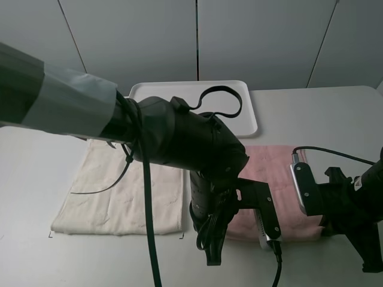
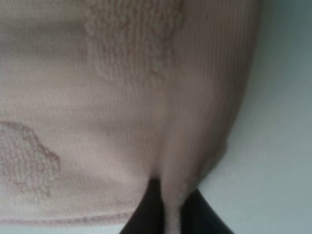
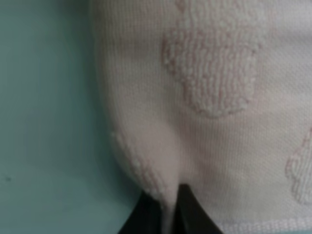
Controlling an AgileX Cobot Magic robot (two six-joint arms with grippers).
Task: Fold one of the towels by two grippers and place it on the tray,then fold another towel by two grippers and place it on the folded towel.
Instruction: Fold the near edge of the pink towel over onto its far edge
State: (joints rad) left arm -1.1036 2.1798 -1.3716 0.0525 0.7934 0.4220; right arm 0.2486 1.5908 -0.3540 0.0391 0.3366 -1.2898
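L gripper (image 2: 170,200), R gripper (image 3: 165,204): jaws closed.

No text, label, brand or number can be read on the pink towel (image 1: 276,168), cream towel (image 1: 119,192) or tray (image 1: 173,91).

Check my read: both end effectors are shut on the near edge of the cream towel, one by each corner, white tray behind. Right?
Not the cream towel. Both wrist views show pink cloth pinched: the left end effector and right end effector are shut on the near edge of the pink towel, one by each corner, white tray behind.
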